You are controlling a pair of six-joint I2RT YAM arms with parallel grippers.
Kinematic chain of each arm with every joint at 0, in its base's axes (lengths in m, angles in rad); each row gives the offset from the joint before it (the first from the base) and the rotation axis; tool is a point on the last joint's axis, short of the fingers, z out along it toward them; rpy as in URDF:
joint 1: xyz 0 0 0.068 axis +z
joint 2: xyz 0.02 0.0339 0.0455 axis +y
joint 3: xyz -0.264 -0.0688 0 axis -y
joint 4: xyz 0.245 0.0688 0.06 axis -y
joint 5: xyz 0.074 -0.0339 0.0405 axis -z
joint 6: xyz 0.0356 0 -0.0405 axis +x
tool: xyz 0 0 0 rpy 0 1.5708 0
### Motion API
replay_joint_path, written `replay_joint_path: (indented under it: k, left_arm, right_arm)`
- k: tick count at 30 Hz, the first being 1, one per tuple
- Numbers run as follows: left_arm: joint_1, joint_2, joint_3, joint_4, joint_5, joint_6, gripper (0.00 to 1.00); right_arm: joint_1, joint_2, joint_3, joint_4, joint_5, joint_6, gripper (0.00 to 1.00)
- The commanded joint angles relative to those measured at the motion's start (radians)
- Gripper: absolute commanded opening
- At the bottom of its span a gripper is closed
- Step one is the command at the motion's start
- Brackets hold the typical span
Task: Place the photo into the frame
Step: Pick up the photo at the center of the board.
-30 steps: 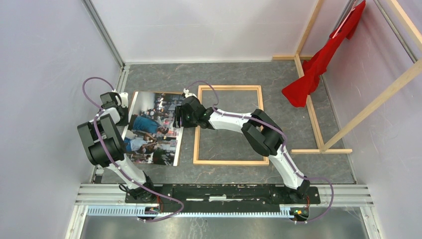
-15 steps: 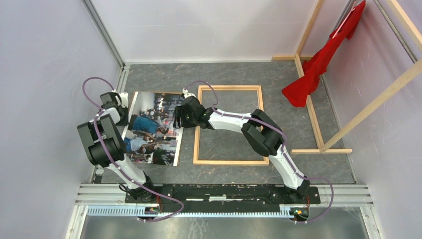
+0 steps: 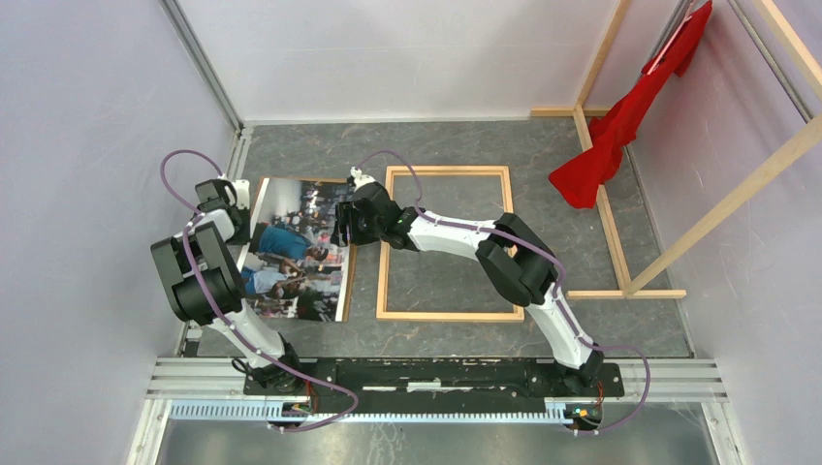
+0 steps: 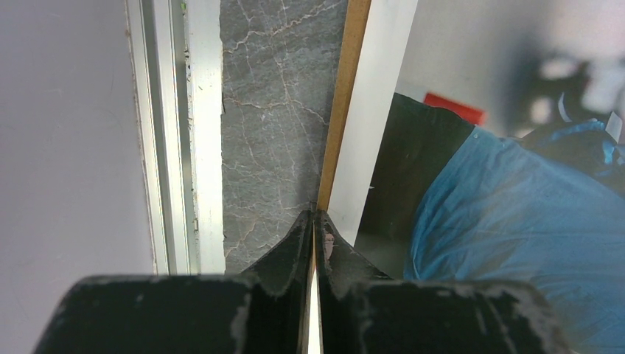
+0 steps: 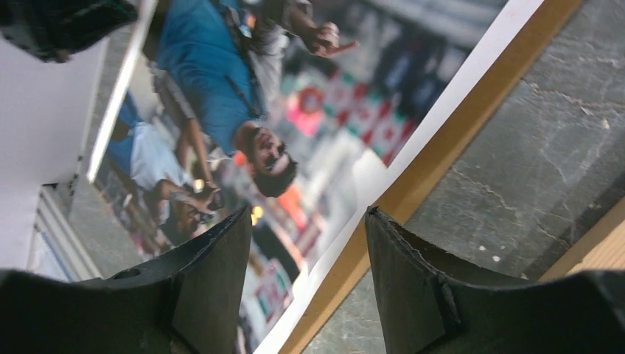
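The photo [image 3: 296, 247], a colourful street scene with people, lies face up on a brown backing board left of the frame [image 3: 382, 262], a thin light wood rectangle lying flat. My left gripper [image 3: 239, 201] is at the photo's left edge. In the left wrist view it [image 4: 315, 215] is shut on the photo's white border [image 4: 383, 96] and the board's edge [image 4: 345, 96]. My right gripper [image 3: 341, 229] is open over the photo's right edge. In the right wrist view its jaws [image 5: 308, 212] straddle the photo [image 5: 243, 96] and the board's edge [image 5: 449, 140].
A red cloth [image 3: 620, 126] hangs on a wooden rack [image 3: 620, 232] at the right. An aluminium rail [image 4: 184, 133] and the left wall run close beside the left gripper. The frame's wood [image 5: 593, 251] shows at the right wrist view's lower right.
My right gripper has risen slightly over the photo's right edge. The left gripper and the photo have barely moved.
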Motion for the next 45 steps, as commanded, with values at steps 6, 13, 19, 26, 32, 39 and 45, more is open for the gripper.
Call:
replay_joint_path:
  k: [6,13,19,26,32,39,45]
  left_arm:
    - [-0.027,0.038,-0.039,-0.083,0.031,0.017,0.11]
    - [-0.033,0.037,-0.044,-0.084,0.025,0.015,0.10]
    - [-0.031,0.039,-0.043,-0.083,0.026,0.017,0.10]
    - [-0.033,0.039,-0.046,-0.081,0.027,0.019,0.10]
    - [-0.032,0.040,-0.045,-0.080,0.028,0.019,0.10]
    - [-0.032,0.039,-0.046,-0.079,0.030,0.019,0.10]
    - [-0.032,0.036,-0.048,-0.081,0.031,0.020,0.10]
  right_arm:
    - [0.019,-0.125,-0.013,0.131,-0.064,-0.059,0.64]
    - [-0.028,-0.112,-0.186,0.438,-0.245,0.171,0.65]
    - [-0.053,-0.056,-0.226,0.574,-0.312,0.333,0.65]
    - [-0.062,-0.012,-0.249,0.606,-0.333,0.401,0.65]
    - [-0.063,-0.026,-0.313,0.632,-0.330,0.426,0.65]
    - [-0.064,-0.053,-0.368,0.647,-0.320,0.430,0.65]
    - [-0.056,-0.013,-0.324,0.655,-0.321,0.451,0.63]
